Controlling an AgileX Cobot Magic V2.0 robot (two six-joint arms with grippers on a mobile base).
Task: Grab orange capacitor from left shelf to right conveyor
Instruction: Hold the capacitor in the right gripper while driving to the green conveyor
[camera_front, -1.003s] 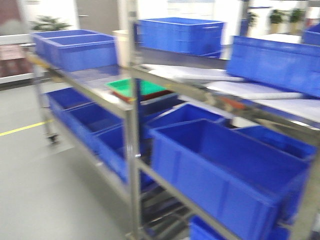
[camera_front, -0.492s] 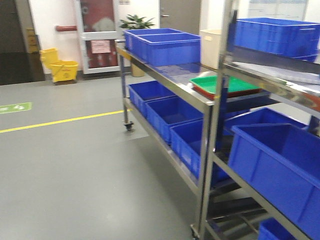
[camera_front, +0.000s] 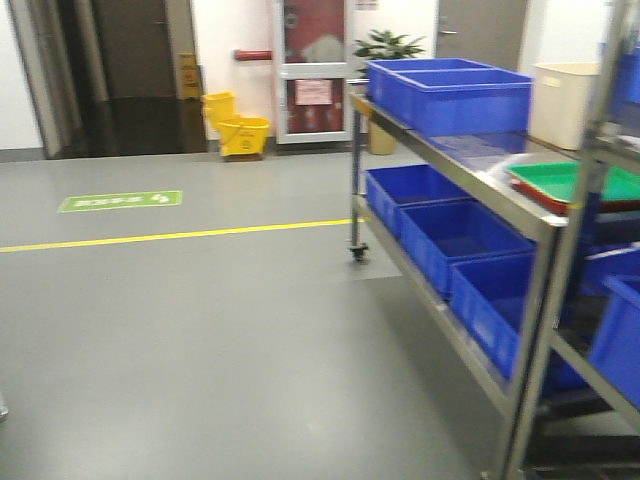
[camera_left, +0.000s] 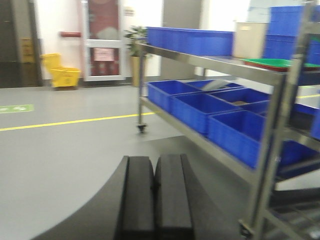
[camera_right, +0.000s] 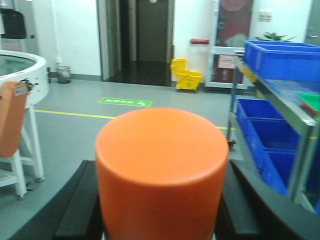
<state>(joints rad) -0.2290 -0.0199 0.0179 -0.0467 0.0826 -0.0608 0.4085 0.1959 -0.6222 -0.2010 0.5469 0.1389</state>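
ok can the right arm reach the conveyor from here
Probably not: the right gripper holds the orange capacitor, but the conveyor sits far off across open floor at the view's left edge.

orange capacitor, blue bins (green tray)

In the front view the steel rack has slid from centre to the right edge, the green tray with it. The yellow mop bucket shifted to upper centre, and grey floor now fills the left half.
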